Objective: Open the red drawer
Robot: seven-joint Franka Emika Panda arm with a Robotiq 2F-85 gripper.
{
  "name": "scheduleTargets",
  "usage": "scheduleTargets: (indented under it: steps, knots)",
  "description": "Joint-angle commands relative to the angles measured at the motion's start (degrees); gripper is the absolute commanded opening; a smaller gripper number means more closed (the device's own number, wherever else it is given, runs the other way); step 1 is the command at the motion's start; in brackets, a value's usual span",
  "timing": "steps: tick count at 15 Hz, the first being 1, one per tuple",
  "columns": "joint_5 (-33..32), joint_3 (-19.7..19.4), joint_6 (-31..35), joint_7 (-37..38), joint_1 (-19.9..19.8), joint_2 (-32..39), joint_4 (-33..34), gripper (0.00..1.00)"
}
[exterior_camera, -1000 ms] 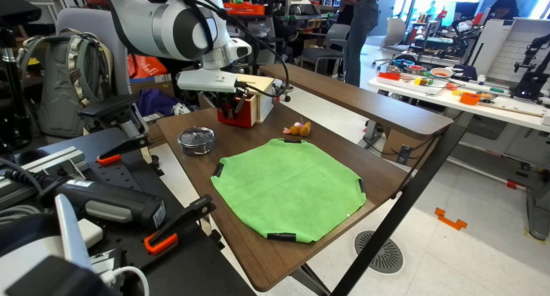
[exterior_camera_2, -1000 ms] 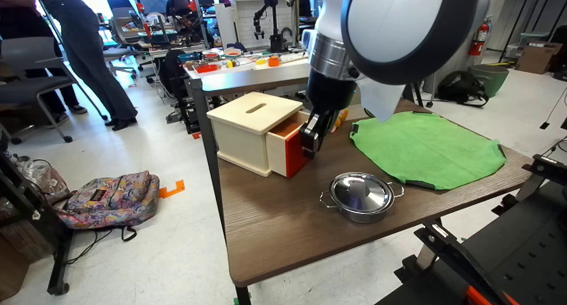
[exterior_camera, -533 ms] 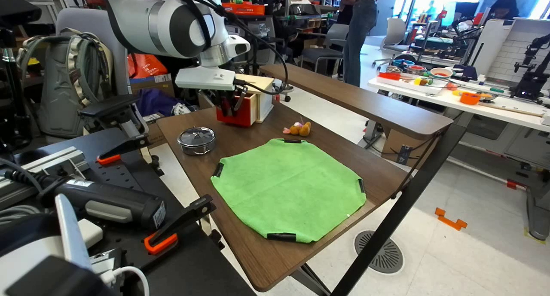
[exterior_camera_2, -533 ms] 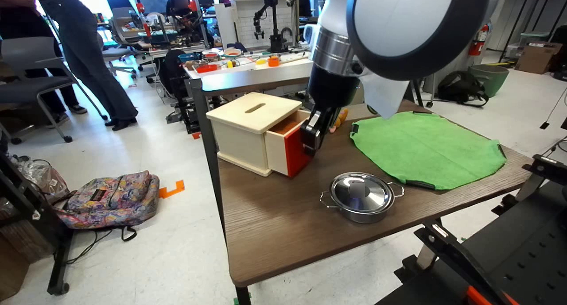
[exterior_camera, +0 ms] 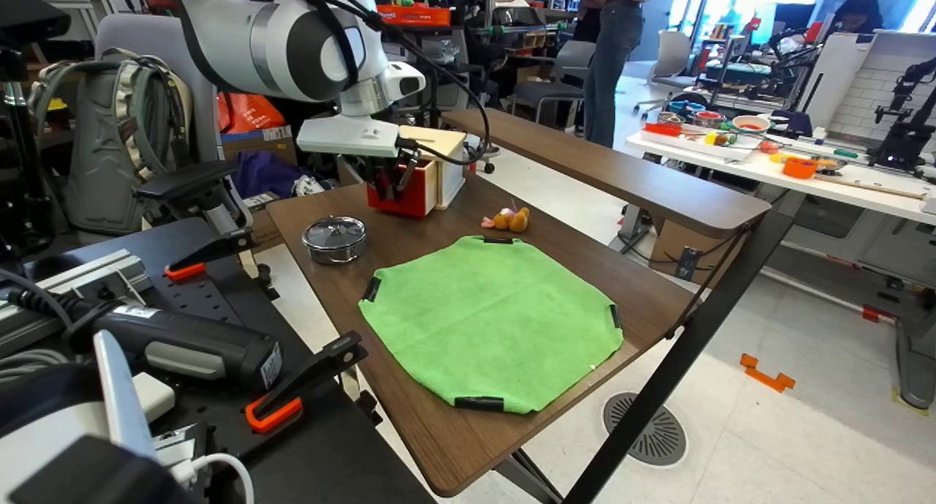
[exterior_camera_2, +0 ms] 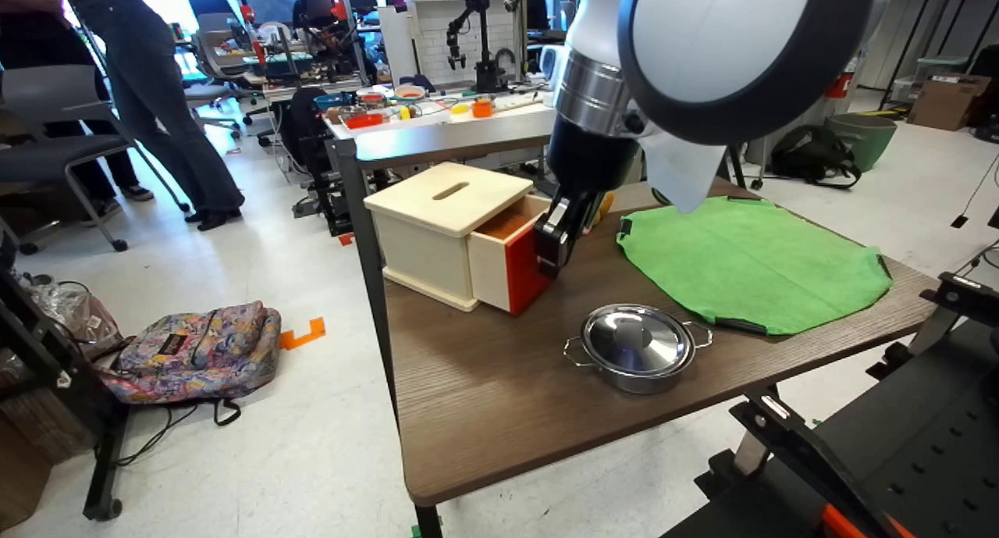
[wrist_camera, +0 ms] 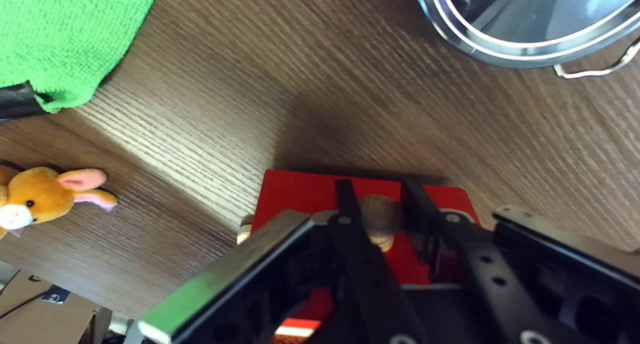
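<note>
Red drawer (exterior_camera_2: 527, 277): part-way out of the wooden box (exterior_camera_2: 425, 249); near the left edge and far left corner of the surface (exterior_camera_2: 484, 436) in an exterior view.
Pincer (wrist_camera: 378, 199): narrow, pinching the round wooden knob (wrist_camera: 381, 215).
Knob: likely at the pulling step, maybe nearly done.
Wooden box: next, let go of the knob before moving away, so as not to drag it along.

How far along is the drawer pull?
Done: the red drawer stands partly out of the wooden box, its interior showing. In hand: the gripper holds its knob. Left: probably just the release.
</note>
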Motion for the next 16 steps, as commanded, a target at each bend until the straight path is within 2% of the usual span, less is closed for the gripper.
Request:
scheduleTargets:
  steps: [1, 16]
  knots:
    - [0.7, 2.4, 0.2, -0.8, -1.1, -2.5, -4.2, 0.07]
    - [0.8, 3.7, 0.1, -1.1, -2.9, -2.1, -5.4, 0.07]
